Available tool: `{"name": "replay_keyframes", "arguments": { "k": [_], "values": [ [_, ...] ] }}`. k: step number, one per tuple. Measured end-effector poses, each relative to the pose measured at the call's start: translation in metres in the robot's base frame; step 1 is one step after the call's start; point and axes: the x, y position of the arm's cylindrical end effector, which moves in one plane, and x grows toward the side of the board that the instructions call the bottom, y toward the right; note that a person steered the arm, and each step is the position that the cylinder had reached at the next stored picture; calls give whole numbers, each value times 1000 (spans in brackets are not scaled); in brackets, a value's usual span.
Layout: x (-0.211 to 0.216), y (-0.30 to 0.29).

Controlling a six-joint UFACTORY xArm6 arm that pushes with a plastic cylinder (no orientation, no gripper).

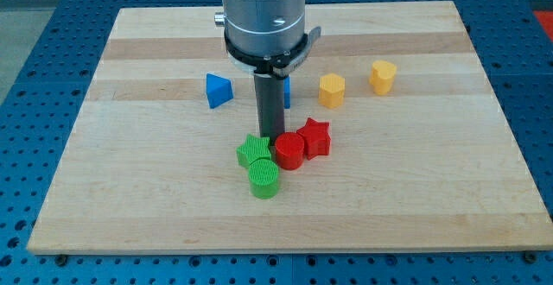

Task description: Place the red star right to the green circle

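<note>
The red star point(315, 136) lies near the board's middle, touching the right side of a red circle point(289, 152). The green circle point(264, 178) sits below and left of them, against the lower edge of a green star point(253, 150). My tip point(272, 140) stands just above the red circle, between the green star and the red star, close to all three. The rod hangs down from the grey arm end at the view's top.
A blue triangular block point(219, 90) lies to the left of the rod. A second blue block point(286, 91) is mostly hidden behind the rod. Two yellow blocks point(331, 90) point(383, 75) lie to the upper right. The wooden board point(130, 199) rests on a blue perforated table.
</note>
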Motion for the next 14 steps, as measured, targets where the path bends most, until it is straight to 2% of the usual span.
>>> {"name": "replay_keyframes", "arguments": {
  "k": [1,3,5,6,7,10,12,13,14],
  "values": [
    [23,3],
    [33,5],
    [-17,5],
    [-13,26],
    [14,51],
    [29,55],
    [-12,58],
    [-12,65],
    [-9,124]
  ]
}}
